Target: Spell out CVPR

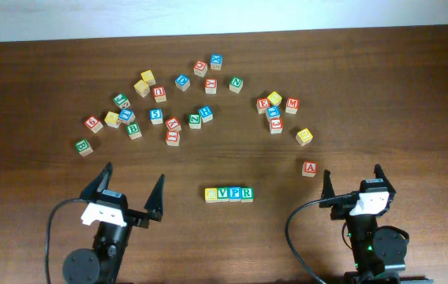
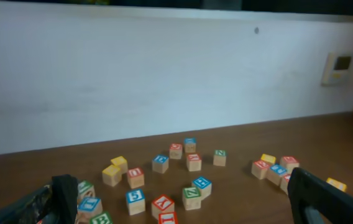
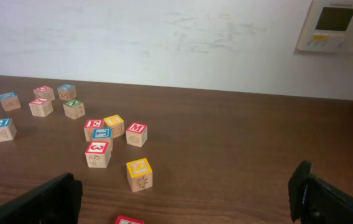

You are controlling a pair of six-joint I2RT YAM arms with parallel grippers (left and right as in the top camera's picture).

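Four colour-edged wooden letter cubes touch in a row to read CVPR | left pincer wide open, empty | right pincer likewise, parked clear

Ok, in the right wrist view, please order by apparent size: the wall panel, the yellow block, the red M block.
1. wall panel
2. yellow block
3. red M block
The two blocks are probably alike; the yellow one is just nearer.
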